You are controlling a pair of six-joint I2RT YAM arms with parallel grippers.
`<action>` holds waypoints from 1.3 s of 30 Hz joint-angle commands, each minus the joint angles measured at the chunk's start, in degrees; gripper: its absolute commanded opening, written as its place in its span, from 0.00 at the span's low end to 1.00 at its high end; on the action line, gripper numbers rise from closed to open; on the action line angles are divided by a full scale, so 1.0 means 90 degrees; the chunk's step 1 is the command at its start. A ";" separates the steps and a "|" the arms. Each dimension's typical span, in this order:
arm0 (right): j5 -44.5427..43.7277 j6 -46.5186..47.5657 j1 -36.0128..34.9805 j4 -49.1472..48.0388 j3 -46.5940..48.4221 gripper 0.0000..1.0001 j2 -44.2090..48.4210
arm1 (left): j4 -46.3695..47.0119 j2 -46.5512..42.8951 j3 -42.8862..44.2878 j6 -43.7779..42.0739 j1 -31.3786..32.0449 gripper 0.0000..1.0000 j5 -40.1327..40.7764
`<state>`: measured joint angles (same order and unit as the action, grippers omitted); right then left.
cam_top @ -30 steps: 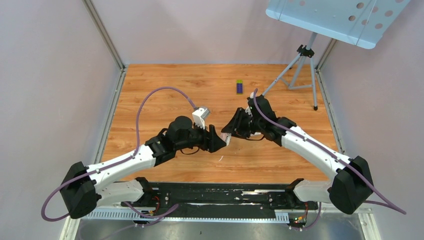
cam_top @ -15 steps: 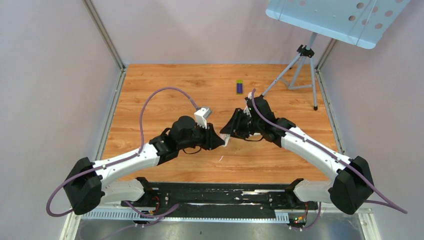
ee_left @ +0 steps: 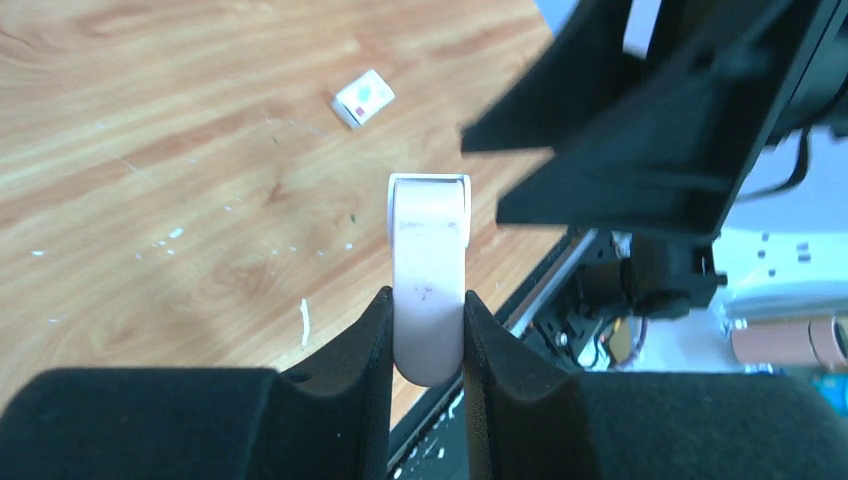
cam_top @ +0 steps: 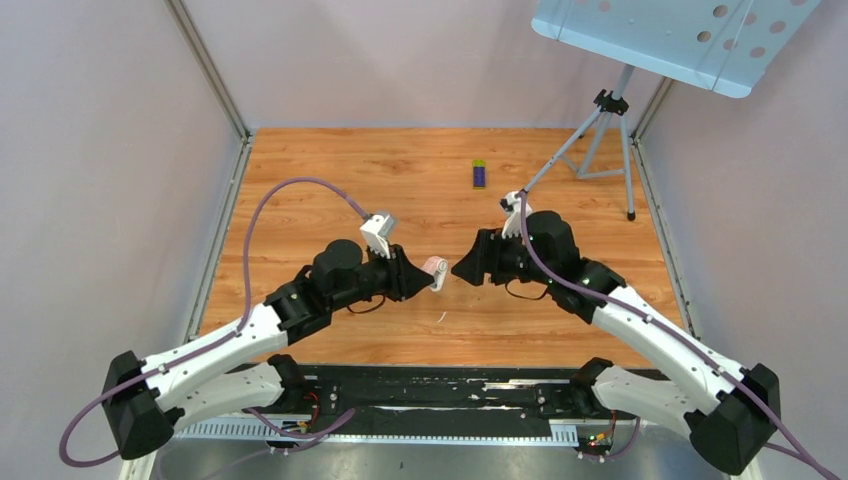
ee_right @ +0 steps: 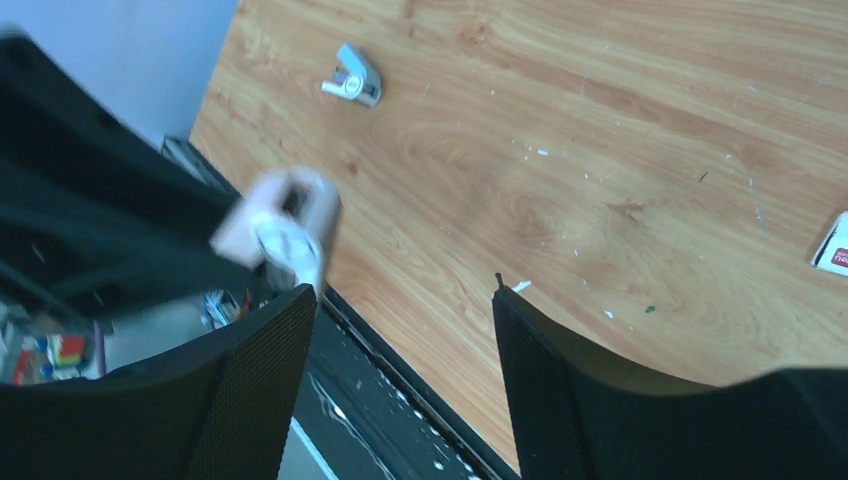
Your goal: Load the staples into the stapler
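Observation:
My left gripper is shut on a pale pink stapler and holds it above the wooden table. In the left wrist view the stapler sticks out upright between the fingers. My right gripper is open and empty, facing the stapler with a small gap between them. In the right wrist view the stapler is blurred, just beyond the left finger. A small blue-grey hinged thing lies on the wood further ahead.
A small white card with a red mark lies on the wood and also shows in the right wrist view. A purple-and-green little box sits at the back. A tripod stand is at the back right. The black rail runs along the near edge.
The two grippers were together at the stapler; now they are apart. My left gripper has drawn back left with the stapler. My right gripper has pulled right and is open.

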<state>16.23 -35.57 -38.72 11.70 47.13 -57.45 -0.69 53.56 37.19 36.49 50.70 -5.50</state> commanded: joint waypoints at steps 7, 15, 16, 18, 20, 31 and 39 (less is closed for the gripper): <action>0.0517 0.1529 -0.0324 -0.1912 -0.1223 0.60 0.1076 | -0.0444 -0.0662 0.0128 0.0615 -0.0045 0.00 0.1192; -0.0822 0.2112 -0.1421 -0.2631 -0.1152 0.65 0.0663 | -0.0319 -0.0743 0.0194 0.1181 -0.0043 0.00 0.1173; -0.0952 0.2168 -0.1540 -0.2681 -0.1096 0.65 0.0538 | -0.0307 -0.0746 0.0194 0.1223 -0.0041 0.00 0.1174; -0.1200 0.2269 -0.1731 -0.2812 -0.1016 0.65 0.0315 | -0.0309 -0.0752 0.0187 0.1285 -0.0038 0.00 0.1200; -0.1436 0.2348 -0.1878 -0.2924 -0.0919 0.65 0.0098 | -0.0353 -0.0749 0.0194 0.1336 -0.0038 0.00 0.1241; -0.2142 0.2326 -0.2259 -0.3643 -0.0747 0.67 -0.0674 | -0.0364 -0.0650 0.0189 0.1441 -0.0037 0.00 0.1246; -0.2651 0.2191 -0.2260 -0.3956 -0.1004 0.57 -0.0776 | -0.0443 -0.0664 0.0283 0.1464 -0.0040 0.00 0.1243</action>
<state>-2.52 -15.40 -58.28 -20.14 38.94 -64.34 -4.82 47.66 37.63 49.12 50.33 5.91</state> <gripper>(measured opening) 0.615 0.266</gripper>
